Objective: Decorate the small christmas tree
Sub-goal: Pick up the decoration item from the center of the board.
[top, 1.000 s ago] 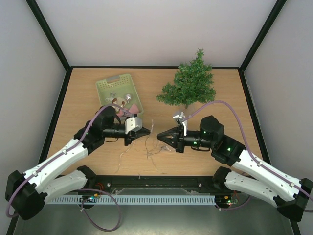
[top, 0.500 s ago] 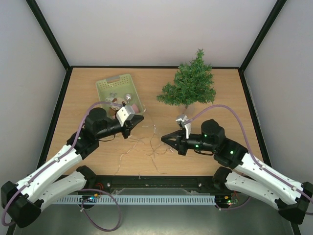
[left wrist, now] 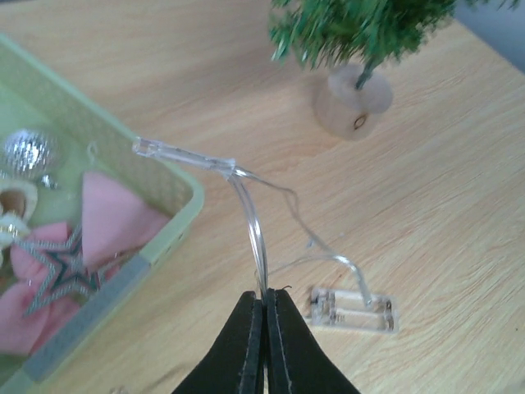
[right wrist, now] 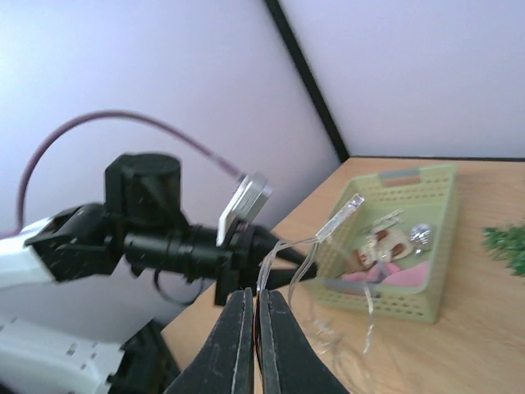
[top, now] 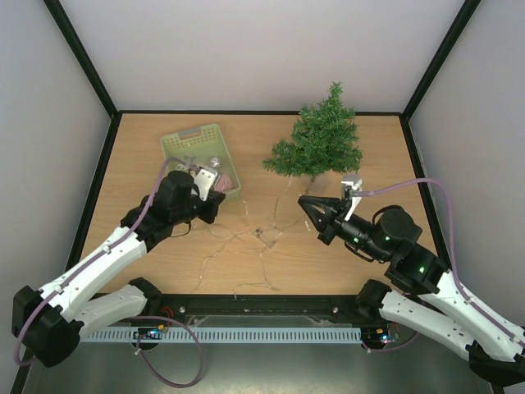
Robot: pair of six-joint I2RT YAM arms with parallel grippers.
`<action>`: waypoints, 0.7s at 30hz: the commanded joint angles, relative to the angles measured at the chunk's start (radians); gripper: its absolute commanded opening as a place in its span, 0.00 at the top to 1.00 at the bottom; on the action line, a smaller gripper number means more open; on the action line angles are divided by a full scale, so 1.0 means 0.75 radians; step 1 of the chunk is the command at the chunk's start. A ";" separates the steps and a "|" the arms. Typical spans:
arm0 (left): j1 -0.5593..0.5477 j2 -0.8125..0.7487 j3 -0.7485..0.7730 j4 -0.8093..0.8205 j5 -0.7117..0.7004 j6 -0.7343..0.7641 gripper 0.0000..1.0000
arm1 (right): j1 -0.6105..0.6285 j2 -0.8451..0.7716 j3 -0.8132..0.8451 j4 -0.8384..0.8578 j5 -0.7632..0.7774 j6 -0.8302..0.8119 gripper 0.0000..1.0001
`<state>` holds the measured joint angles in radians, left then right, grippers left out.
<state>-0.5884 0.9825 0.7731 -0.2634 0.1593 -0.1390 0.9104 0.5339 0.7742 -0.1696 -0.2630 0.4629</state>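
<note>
Hands both pinch the wire point(left wrist: 256, 234): left hand point(left wrist: 264, 300) by the basket point(top: 194, 130), right hand point(right wrist: 255, 297) near the tree point(top: 320, 144), which stands at the back of the surface point(top: 385, 164). Best lift slowly, keep the wire slack, loop it round the tree.

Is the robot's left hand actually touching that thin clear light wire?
Touching. The left wrist view shows the left hand pinched shut on the thin clear light wire.

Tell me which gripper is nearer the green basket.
Left. The left gripper, shut on the light string, is at the basket's near right corner; the right gripper, also shut on it, is farther off, in front of the tree.
</note>
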 commanded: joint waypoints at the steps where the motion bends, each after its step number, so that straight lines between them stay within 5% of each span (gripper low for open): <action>1: 0.005 -0.007 0.002 -0.139 -0.056 -0.080 0.98 | -0.002 -0.025 0.044 0.078 0.274 0.090 0.98; 5: 0.005 -0.057 -0.025 -0.138 -0.049 -0.080 0.96 | -0.003 -0.061 0.030 0.159 0.410 0.215 0.98; 13: -0.014 -0.160 -0.055 -0.020 0.233 0.022 0.59 | -0.002 -0.048 -0.154 0.400 0.404 0.621 0.98; 21: -0.141 -0.240 -0.088 0.252 0.446 0.349 0.51 | -0.003 0.038 -0.164 0.438 0.281 0.777 0.98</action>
<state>-0.6662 0.8013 0.7013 -0.1947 0.3973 -0.0380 0.9100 0.5594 0.6537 0.0830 -0.0093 0.9421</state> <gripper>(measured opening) 0.483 0.017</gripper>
